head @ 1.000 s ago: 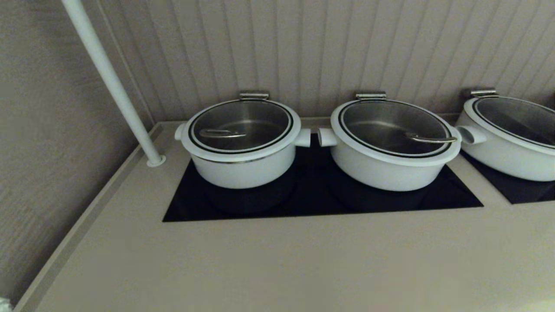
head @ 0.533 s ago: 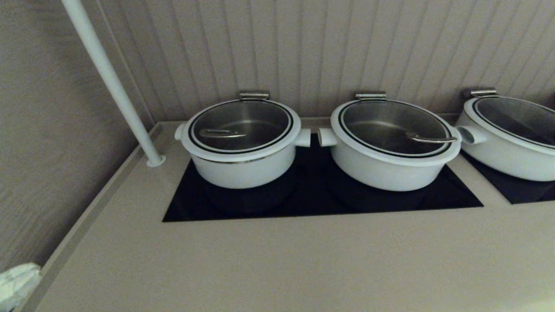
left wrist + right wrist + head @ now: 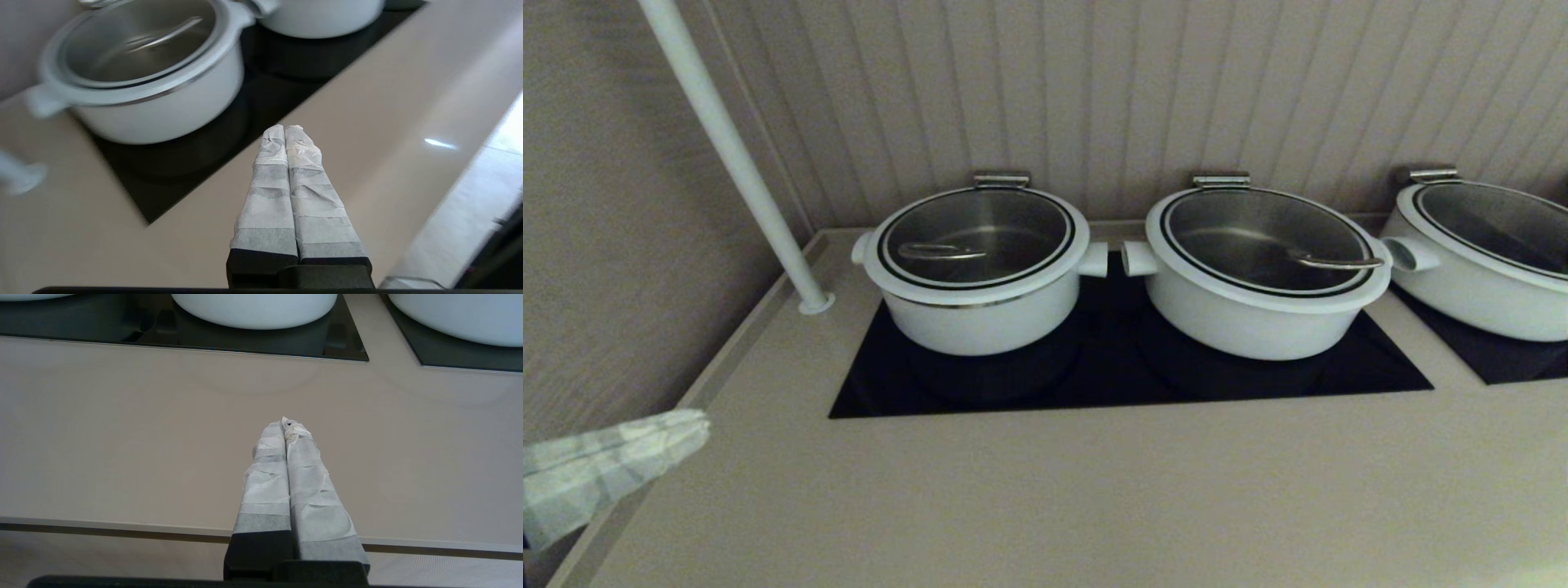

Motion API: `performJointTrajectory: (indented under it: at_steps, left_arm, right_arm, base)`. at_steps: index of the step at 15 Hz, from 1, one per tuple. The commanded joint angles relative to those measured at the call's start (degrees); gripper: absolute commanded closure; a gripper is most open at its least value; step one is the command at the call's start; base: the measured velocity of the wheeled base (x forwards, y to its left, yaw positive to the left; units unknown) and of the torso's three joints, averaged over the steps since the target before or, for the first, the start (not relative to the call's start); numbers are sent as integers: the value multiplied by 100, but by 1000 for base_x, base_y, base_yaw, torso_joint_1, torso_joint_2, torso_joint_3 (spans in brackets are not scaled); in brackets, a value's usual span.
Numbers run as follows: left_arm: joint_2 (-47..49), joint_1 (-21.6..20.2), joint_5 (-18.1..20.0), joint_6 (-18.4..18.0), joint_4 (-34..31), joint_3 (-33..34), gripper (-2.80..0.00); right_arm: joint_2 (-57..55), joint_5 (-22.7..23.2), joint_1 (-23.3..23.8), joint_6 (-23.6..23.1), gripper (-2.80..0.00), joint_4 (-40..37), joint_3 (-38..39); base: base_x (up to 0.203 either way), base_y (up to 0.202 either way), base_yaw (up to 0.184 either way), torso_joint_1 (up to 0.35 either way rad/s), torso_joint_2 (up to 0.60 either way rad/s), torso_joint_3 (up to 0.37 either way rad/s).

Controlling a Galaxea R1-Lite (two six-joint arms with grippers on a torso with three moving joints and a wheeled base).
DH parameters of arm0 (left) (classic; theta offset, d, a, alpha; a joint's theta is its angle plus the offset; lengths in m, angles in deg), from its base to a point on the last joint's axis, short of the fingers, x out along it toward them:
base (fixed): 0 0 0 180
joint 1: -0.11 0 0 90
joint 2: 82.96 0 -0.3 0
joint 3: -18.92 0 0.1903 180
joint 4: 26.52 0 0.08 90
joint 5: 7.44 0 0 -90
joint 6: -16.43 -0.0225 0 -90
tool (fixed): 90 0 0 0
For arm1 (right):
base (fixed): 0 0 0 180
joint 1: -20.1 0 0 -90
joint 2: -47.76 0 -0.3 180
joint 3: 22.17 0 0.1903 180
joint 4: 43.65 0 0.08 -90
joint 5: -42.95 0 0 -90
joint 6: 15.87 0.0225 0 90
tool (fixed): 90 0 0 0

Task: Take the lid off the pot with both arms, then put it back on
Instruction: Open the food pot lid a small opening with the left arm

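Left hand (image 3: pixel 284 130) pressed together, low over counter (image 3: pixel 367 122); pot (image 3: pixel 155 106) with lid (image 3: pixel 139 45) seated ahead on dark cooktop (image 3: pixel 212 134). Right hand (image 3: pixel 284 424) pressed together over counter's near edge, pots beyond

A broad stretch of beige counter (image 3: pixel 1045 498) lay bare in front of the black cooktop (image 3: pixel 1111 376), open to approach from the near edge. The pot (image 3: pixel 976 314) stood close beside a wider pot (image 3: pixel 1250 314), their side handles nearly touching, leaving only a narrow gap between them. A slanted white pole (image 3: pixel 737 159) and the ribbed back wall (image 3: pixel 1143 90) hemmed in the pot's left and rear.
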Motion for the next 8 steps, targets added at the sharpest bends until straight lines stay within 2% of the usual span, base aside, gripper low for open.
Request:
performJointTrajectory:
  at_steps: [1,4,8]
  left_arm:
    - [504,359,13,4,2,-186,0]
    - [910,799,-1,-8,0,-333,0]
    - [1462,838,-5,-47,18,-378,0]
  right_arm:
    - [-9,6,-1,-6,0,0,0]
    - [-6,6,-1,-6,0,1,0]
    - [-9,6,-1,-6,0,0,0]
  base:
    - [0,0,0,0,0,0]
    - [0,0,0,0,0,0]
    - [0,0,0,0,0,0]
